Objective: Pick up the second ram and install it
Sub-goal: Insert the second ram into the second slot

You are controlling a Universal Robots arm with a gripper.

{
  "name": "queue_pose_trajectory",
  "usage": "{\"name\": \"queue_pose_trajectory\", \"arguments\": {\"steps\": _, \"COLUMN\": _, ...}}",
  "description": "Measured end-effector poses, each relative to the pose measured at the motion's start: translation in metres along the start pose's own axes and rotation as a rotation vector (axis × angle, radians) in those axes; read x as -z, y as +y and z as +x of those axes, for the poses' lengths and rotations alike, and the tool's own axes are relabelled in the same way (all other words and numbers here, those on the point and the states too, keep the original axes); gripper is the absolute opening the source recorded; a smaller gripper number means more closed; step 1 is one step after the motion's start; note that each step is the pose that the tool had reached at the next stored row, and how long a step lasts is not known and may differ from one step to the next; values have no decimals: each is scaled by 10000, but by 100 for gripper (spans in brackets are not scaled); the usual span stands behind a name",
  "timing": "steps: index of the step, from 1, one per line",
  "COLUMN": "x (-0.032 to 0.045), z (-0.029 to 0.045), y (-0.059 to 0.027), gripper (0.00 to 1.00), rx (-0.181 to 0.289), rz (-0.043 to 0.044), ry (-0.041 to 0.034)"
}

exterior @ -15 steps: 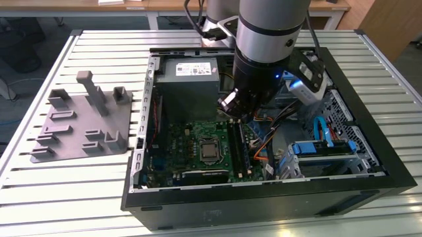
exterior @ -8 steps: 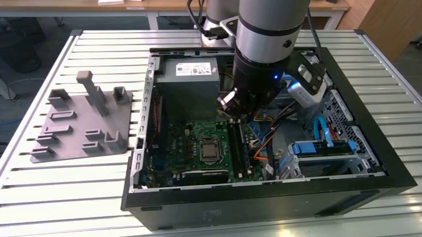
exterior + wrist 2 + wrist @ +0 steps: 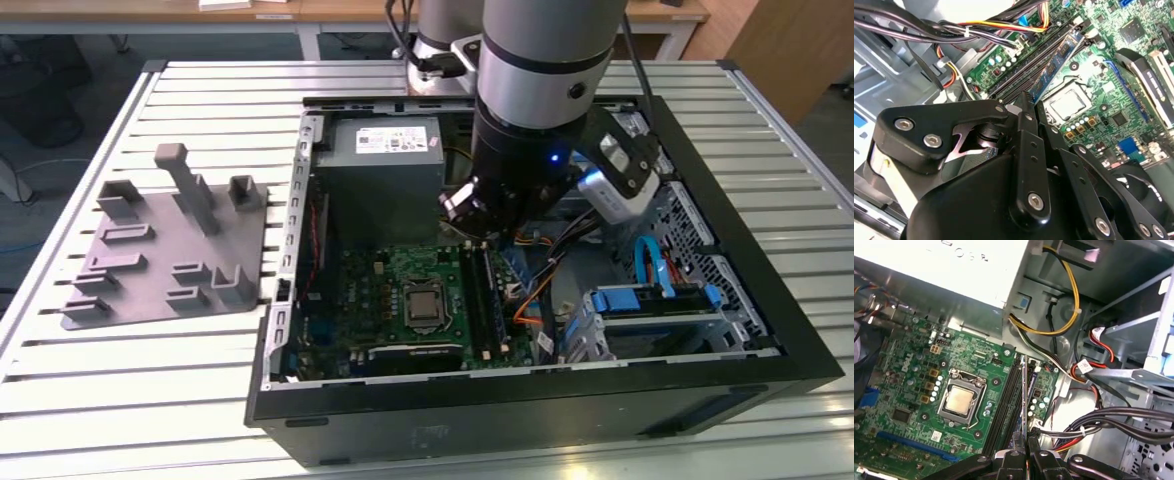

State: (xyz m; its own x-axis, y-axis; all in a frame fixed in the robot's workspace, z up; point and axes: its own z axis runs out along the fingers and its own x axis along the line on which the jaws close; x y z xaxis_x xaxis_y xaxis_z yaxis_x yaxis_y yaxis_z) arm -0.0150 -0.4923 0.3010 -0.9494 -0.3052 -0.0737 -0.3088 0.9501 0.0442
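The second ram is a thin stick seen edge-on in the first wrist view. It stands lengthwise over the dark memory slots of the green motherboard. In the second wrist view the ram shows a bluish face with pale labels. My gripper is shut on its near end, one black finger on each side. In the exterior view my gripper reaches down inside the open computer case, just above the slots. Whether the ram sits fully in a slot I cannot tell.
The CPU socket lies beside the slots. Yellow, red and black cables hang from the power supply close to the slots' far end. A drive cage with blue latches fills the case's right. A grey tray with posts lies outside, left.
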Motion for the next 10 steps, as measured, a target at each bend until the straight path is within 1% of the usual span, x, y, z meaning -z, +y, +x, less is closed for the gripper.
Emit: {"name": "queue_pose_trajectory", "arguments": {"steps": 10, "x": -8, "z": 1, "y": -1, "gripper": 14, "rx": -964, "rz": 71, "ry": -42}}
